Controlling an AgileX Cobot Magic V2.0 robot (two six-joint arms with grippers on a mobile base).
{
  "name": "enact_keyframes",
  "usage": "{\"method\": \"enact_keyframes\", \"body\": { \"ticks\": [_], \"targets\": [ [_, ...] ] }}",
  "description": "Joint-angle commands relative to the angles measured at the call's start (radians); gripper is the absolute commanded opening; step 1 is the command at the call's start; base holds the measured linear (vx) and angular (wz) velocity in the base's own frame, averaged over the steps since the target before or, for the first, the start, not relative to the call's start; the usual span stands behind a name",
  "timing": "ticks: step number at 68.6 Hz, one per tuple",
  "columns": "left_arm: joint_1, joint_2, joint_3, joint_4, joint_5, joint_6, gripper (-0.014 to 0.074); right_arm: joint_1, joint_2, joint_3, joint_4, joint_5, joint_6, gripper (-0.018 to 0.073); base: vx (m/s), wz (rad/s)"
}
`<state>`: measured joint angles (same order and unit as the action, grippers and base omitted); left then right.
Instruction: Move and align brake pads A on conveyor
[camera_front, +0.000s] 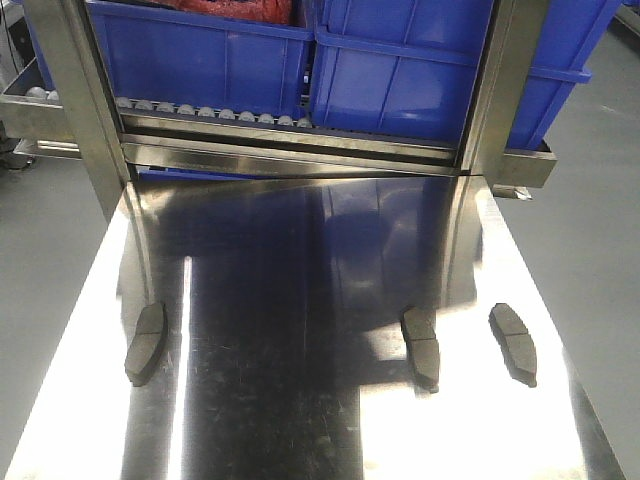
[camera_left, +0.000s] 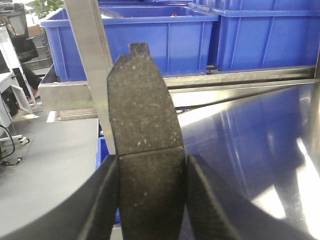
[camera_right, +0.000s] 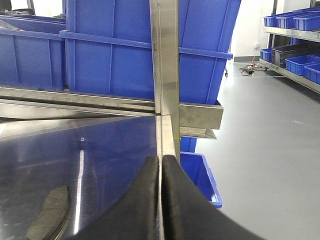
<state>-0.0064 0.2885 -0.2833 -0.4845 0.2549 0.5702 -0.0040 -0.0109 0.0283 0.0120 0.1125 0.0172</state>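
Gripping gritty, grooved brake pad (camera_left: 142, 125) in left jaws | right jaws pressed together

Rough matt brake pads (camera_front: 146, 343), mirror-glossy smooth steel table (camera_front: 300, 420)

Light came from above. The shiny steel table (camera_front: 300, 400) threw back long white stripes of glare and the blue of the bins (camera_front: 200, 60), like a mirror. The middle of it looked dark. In the left wrist view the brake pad (camera_left: 145, 110) was sharp, but the black fingers (camera_left: 100, 210) of the left gripper (camera_left: 151, 165) were blurry.
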Motion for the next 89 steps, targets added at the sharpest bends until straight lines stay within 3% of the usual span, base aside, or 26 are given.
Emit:
{"method": "enact_keyframes", "body": {
  "ticks": [1,17,34,47,54,69,74,89],
  "targets": [
    [-0.004,0.006,-0.032,-0.02,-0.086,0.001,0.0136,-0.006,-0.015,0.002,-0.012,-0.073,-0.009,-0.0008,0.0,0.0],
    [-0.004,0.006,-0.032,-0.02,-0.086,0.001,0.0136,-0.007,0.033,-0.161,-0.06,-0.024,-0.035,-0.0003,0.0,0.0],
    [-0.004,0.006,-0.032,-0.02,-0.086,0.001,0.0136,-0.007,0.404,-0.542,-0.067,0.265,-0.034,-0.0002,0.0,0.0],
    [-0.004,0.006,-0.032,-0.02,-0.086,0.001,0.0136,-0.007,0.633,-0.683,-0.068,0.403,-0.035,0.0018,0.0,0.0],
    [-0.004,0.006,-0.032,-0.02,-0.086,0.001,0.0136,-0.007,0.679,-0.686,-0.067,0.4,-0.035,0.0123,0.0,0.0],
    [-0.004,0.006,-0.032,-0.02,-0.086,0.001,0.0136,-0.006,0.687,-0.683,-0.067,0.396,-0.038,0.0607,0.0,0.0],
    [-0.004,0.006,-0.032,-0.02,-0.086,0.001,0.0136,-0.006,0.687,-0.683,-0.06,0.395,-0.038,0.0714,0.0,0.0],
    [-0.004,0.006,-0.032,-0.02,-0.086,0.001,0.0136,-0.006,0.802,-0.725,-0.049,0.429,-0.037,0.0707,0.0,0.0]
  ]
}}
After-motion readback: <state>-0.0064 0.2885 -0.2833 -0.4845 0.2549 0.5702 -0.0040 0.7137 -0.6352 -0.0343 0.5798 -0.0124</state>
